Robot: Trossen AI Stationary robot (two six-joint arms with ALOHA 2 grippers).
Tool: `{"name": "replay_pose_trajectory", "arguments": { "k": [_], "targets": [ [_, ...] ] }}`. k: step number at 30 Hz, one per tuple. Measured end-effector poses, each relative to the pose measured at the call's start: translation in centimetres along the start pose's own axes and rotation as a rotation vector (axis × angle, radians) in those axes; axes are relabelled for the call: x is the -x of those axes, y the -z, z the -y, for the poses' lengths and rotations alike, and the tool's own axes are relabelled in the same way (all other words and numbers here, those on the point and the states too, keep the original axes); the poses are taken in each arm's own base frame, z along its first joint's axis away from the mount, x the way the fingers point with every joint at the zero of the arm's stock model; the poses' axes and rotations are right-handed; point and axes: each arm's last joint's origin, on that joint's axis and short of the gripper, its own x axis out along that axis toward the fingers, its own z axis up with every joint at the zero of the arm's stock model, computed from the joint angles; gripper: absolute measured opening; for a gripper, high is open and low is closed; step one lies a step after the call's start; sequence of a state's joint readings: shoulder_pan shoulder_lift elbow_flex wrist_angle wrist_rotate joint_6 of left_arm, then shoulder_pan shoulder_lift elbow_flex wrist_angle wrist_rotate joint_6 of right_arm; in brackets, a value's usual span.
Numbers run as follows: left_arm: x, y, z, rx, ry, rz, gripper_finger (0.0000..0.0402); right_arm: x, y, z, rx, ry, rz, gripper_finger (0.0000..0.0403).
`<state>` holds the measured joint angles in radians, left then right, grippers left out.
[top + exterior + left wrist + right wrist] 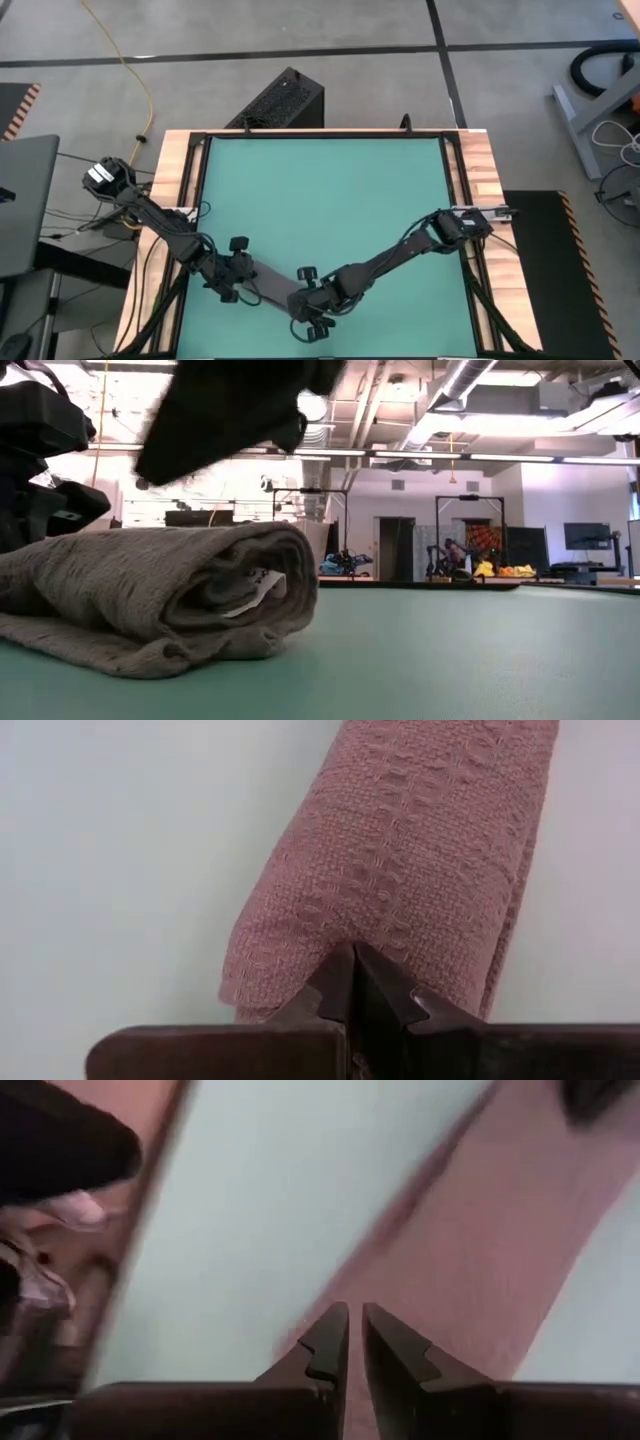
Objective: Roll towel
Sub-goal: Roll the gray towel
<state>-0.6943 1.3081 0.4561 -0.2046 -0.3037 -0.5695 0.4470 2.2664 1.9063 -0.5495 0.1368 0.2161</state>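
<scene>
The towel (pixel 272 285) lay on the green table (pixel 330 190) near its front edge, a little left of centre, already wound into a thick roll. From table height the roll (pixel 170 600) showed loose spiral layers at its open end, a small white tag (pixel 256 588) tucked among them, and a flat tail of cloth spread underneath.

The left pincer (pixel 236 278) sat at the roll's left end with its fingers pressed together, tips just at the cloth and nothing between them (pixel 352 982). The right pincer (pixel 318 305) hovered over the right end, its fingers almost together with only a thin slit between them (pixel 352 1342), and no cloth caught in that slit.

The weave looked coarse, soft and light, with no stiffness of its own, so the roll would likely slacken if nudged from one side. It seemed best held at both ends together, or pinched across the outer layer and the tail beneath.
</scene>
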Motion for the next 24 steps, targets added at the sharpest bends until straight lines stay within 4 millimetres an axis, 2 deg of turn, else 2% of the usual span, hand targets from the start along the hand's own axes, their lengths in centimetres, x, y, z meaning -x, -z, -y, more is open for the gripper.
{"name": "replay_pose_trajectory", "arguments": {
  "k": [4,9,14,19,21,24],
  "targets": [
    [0.1,0.2,0.1,0.005,-0.006,0.001,0.0,-2.7,1.8,1.3,-0.054,0.004,-0.081,0.006],
    [0.2,0.3,0.3,-0.005,-0.007,-0.003,0.0,-2.2,2.1,1.5,-0.093,-0.025,-0.146,0.006],
    [0.5,0.3,0.0,-0.04,-0.061,0.024,0.0,0.7,0.7,0.6,-0.05,-0.069,-0.101,0.006],
    [3.2,-1.5,-0.3,-0.092,-0.098,0.161,0.0,4.8,-1.0,0.7,-0.022,-0.055,-0.024,0.006],
    [4.5,-2.0,-0.6,-0.077,-0.094,0.206,0.0,5.1,-1.2,1.4,-0.026,-0.002,-0.01,0.0059],
    [5.9,-2.2,-1.0,-0.053,-0.074,0.257,0.0,4.3,-1.1,2.7,-0.051,0.021,-0.029,0.0059]
  ]
}}
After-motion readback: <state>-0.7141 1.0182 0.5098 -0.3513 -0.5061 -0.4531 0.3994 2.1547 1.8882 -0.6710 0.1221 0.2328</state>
